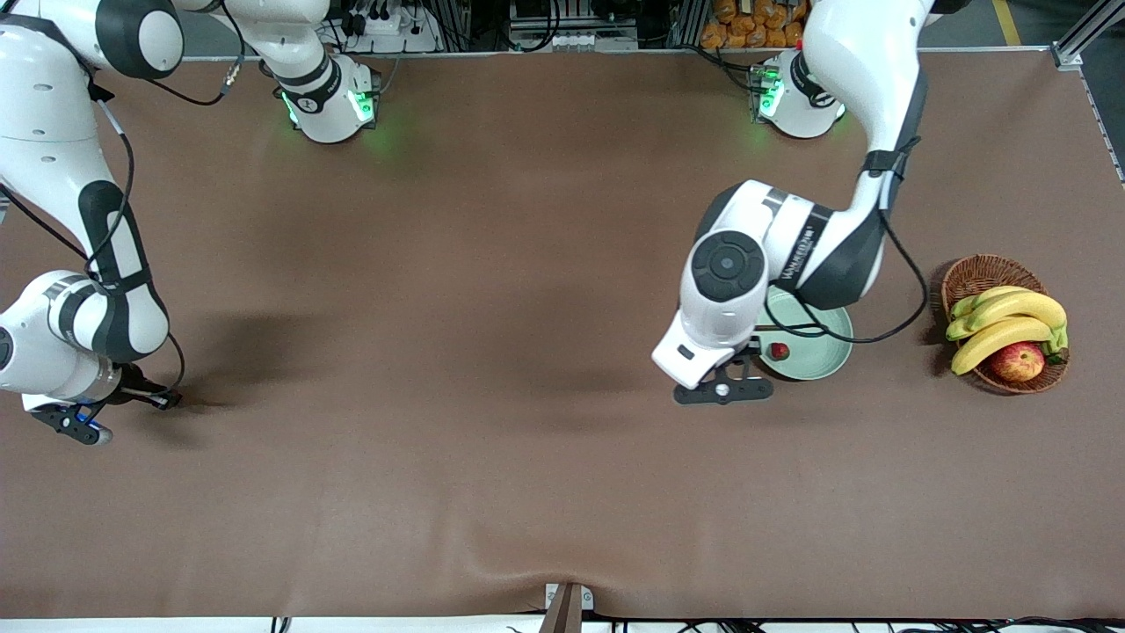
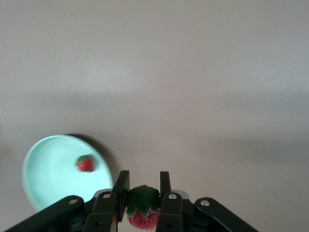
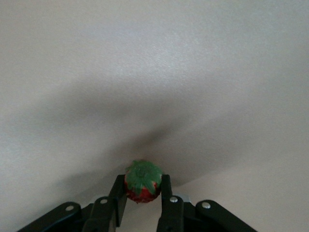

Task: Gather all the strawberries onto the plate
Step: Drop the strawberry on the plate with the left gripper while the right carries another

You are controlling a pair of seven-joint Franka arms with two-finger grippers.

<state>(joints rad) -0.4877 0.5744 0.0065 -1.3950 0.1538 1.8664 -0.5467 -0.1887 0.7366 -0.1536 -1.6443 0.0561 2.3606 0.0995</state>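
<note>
The pale mint-green plate (image 1: 817, 356) (image 2: 48, 179) lies toward the left arm's end of the table, with one strawberry (image 1: 779, 351) (image 2: 85, 163) on it. My left gripper (image 1: 752, 353) (image 2: 143, 181) hangs just beside the plate's rim, shut on a second strawberry (image 2: 143, 210) with its green cap showing between the fingers. At the right arm's end of the table my right gripper (image 1: 163, 400) (image 3: 142, 183) is low over the brown surface, shut on a third strawberry (image 3: 143, 181). Both held berries are hidden in the front view.
A brown wicker basket (image 1: 984, 272) with bananas (image 1: 1011, 321) and a red-yellow apple (image 1: 1017, 360) stands beside the plate, closer to the table's end. A dark cable from the left arm loops over the plate. Brown cloth covers the whole table.
</note>
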